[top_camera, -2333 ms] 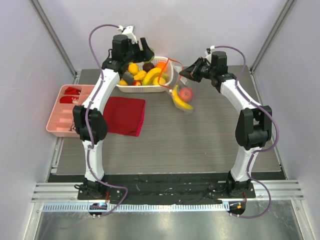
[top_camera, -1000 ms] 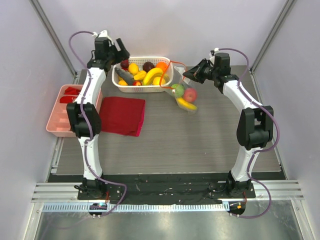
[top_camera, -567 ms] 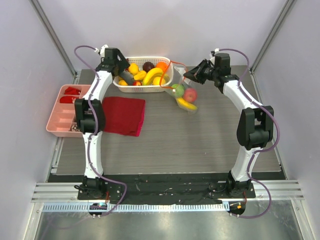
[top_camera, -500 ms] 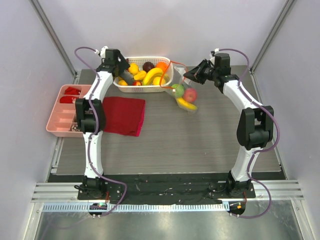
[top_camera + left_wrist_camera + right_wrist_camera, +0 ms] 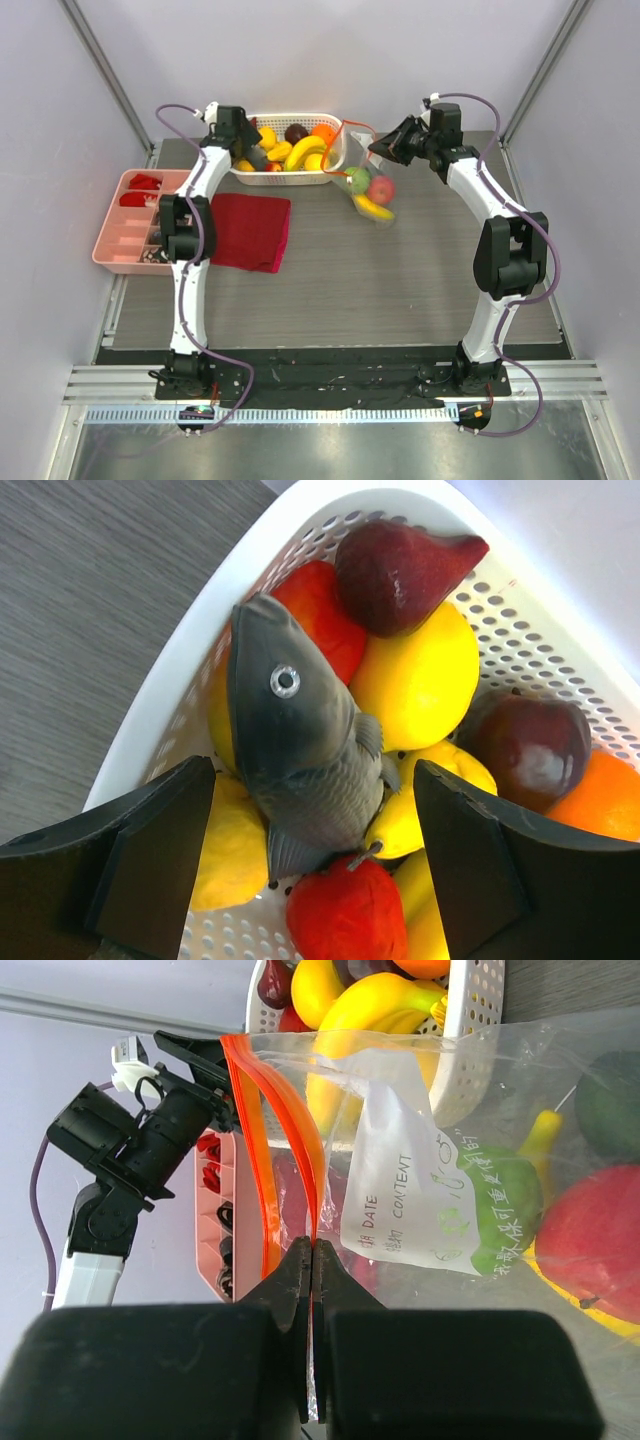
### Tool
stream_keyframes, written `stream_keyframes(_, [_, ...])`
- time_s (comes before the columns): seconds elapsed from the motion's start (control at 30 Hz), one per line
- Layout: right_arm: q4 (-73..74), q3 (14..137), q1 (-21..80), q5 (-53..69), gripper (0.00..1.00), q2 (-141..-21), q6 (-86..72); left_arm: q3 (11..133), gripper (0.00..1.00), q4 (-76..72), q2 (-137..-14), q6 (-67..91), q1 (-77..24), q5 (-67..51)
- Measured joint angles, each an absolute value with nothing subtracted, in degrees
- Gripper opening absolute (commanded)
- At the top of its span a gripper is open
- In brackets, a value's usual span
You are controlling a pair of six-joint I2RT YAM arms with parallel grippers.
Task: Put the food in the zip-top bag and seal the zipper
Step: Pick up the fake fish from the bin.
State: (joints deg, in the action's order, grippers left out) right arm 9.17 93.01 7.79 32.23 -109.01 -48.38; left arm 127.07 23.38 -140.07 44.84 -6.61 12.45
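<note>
Gray wood-look table (image 5: 400, 280) is seen under both arms in the top view. At the upper middle of that frame a white basket (image 5: 300, 180) is filled with toy food (image 5: 305, 150). The left gripper (image 5: 310, 810) is held wide open over the basket's left end, and nothing is gripped by it. In the left wrist view a gray toy fish (image 5: 295, 740) is seen between its two black fingers (image 5: 150, 850), lying on yellow and red pieces. Just right of the basket the zip-top bag (image 5: 365, 190) is held at its top edge by the right gripper (image 5: 312, 1255), which is clamped tight on it. The zipper (image 5: 268, 1130) is seen as an orange-red strip running up from the closed jaws in the right wrist view, and its two sides are spread apart higher up. A red apple (image 5: 379, 188), a green round piece (image 5: 358, 180) and a yellow banana (image 5: 372, 209) are kept inside the bag. A dark red cloth (image 5: 248, 230) is laid at the left middle, and a pink tray (image 5: 128, 225) is placed at the left edge.
</note>
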Motion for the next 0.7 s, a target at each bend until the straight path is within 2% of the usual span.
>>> stream_keyframes(0.07, [9.21, 93.14, 7.79, 32.16, 0.01, -109.01, -48.12, 127.96, 0.77, 23.03, -140.86, 44.84, -6.57, 12.45])
stream_keyframes(0.3, [9.54, 93.21, 7.79, 31.81, 0.01, -109.01, -47.46, 130.39, 0.75, 21.61, -143.55, 44.53, -6.37, 12.40])
stream_keyframes(0.4, [9.56, 93.21, 7.77, 31.64, 0.01, -109.01, -47.11, 130.41, 0.71, 20.97, -143.92, 44.42, -6.37, 12.40])
stream_keyframes(0.5, [9.67, 93.21, 7.79, 31.59, 0.01, -109.01, -46.85, 130.78, 0.58, 20.38, -144.59, 44.14, -6.33, 12.40])
stream_keyframes(0.53, [9.78, 93.21, 7.79, 31.59, 0.01, -109.01, -46.74, 130.93, 0.51, 20.27, -144.88, 43.90, -6.28, 12.36])
stream_keyframes(0.7, [10.41, 93.21, 7.77, 31.53, 0.01, -109.01, -46.41, 131.13, 0.38, 19.07, -145.14, 42.44, -6.22, 11.94])
